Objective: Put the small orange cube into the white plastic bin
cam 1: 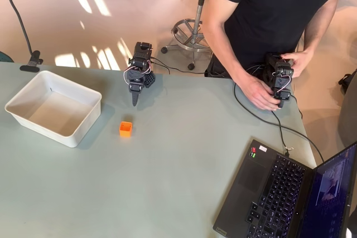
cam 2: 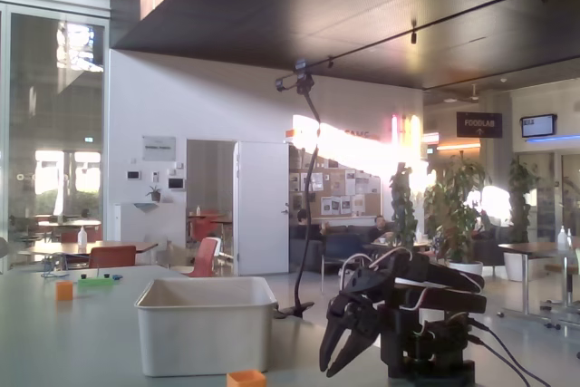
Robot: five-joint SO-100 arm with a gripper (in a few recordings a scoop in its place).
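My claw (cam 2: 337,362) hangs slightly parted and empty near the small orange cube (cam 1: 126,129), which looks light, rigid and smooth-faced, best pinched across two opposite flat sides.

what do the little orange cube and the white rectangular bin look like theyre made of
The small orange cube looks like matte plastic, possibly 3D-printed: a uniform bright colour with no shine, and its top seems recessed in the overhead view. The white plastic bin looks like smooth moulded plastic with a slight sheen, judging by its rounded corners, rolled rim and thin sloping walls.
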